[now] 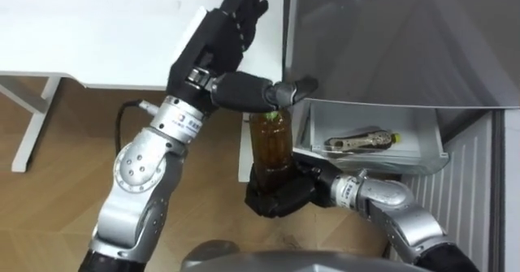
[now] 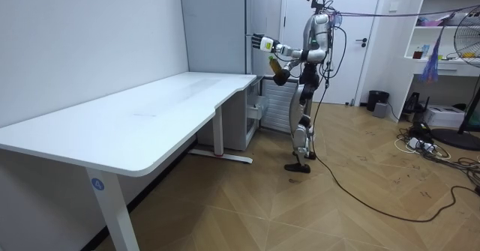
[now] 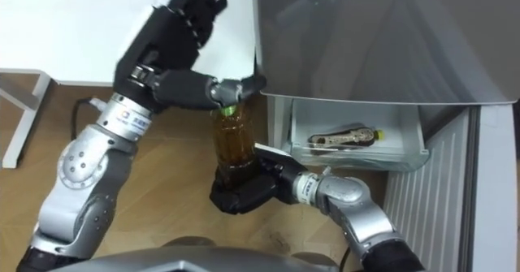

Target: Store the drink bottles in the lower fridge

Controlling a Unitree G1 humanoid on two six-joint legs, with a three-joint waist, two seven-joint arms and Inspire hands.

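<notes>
We can read no text, number or sign. A round blue sticker (image 2: 97, 183) on the white table's leg (image 2: 111, 215) carries a mark too small for us to make out.

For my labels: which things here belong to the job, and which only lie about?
Job: brown plastic drink bottle with green cap, in right hand; grey fridge; left hand by its door; second bottle lying in white bin.
Lying about: white desk.

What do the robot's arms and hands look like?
Both arms are shiny silver with round joints. The left hand and right hand are black. Each wrist has a white band with dark print. A black cable loops near the left wrist.
</notes>
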